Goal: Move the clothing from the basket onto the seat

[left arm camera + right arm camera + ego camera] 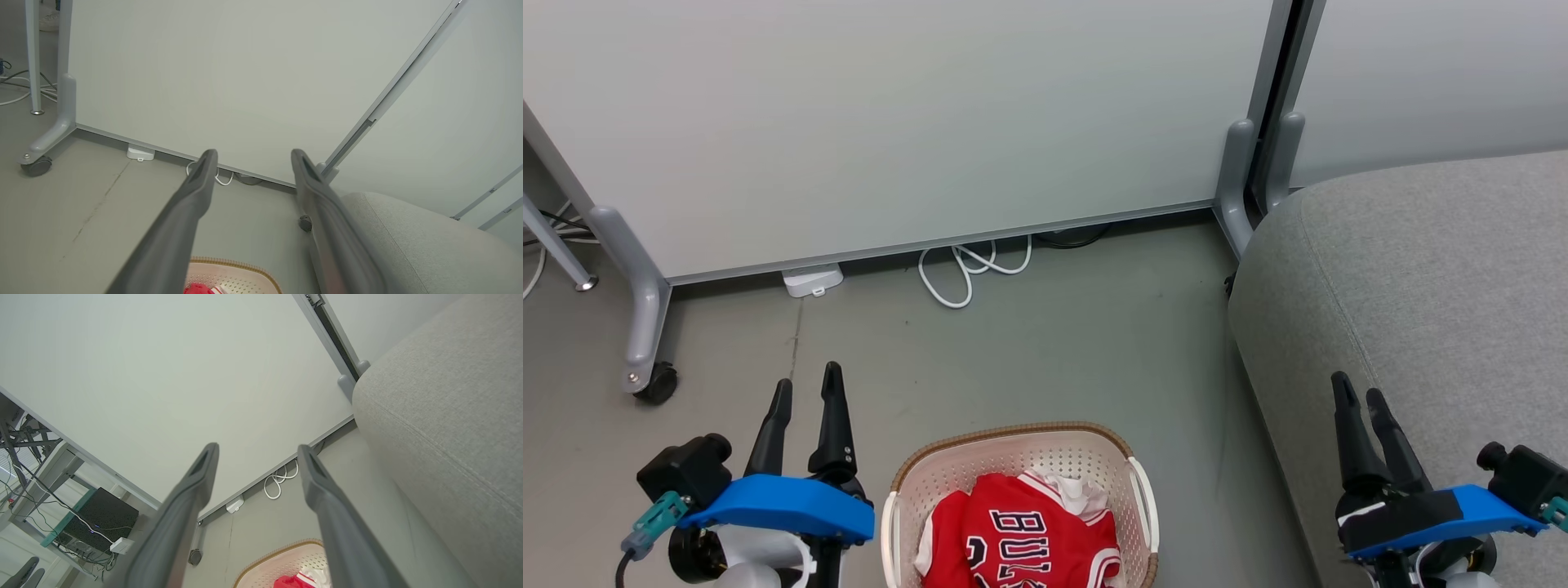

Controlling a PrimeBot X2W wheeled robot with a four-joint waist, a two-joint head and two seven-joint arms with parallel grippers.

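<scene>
The basket stands on the floor at the bottom centre, cream with a brown rim. In it lies the clothing: a red jersey with black-and-white lettering and a bit of white fabric. The seat is the big light-grey cushion on the right. My left gripper hangs open left of the basket, empty. My right gripper hangs open over the seat's front edge, empty too. The left wrist view catches the basket rim and the seat; the right wrist view has the basket and the seat.
A white partition panel on castor feet closes off the back. A looped white cable and a small white box lie at its base. Bare grey floor lies between the basket and the partition.
</scene>
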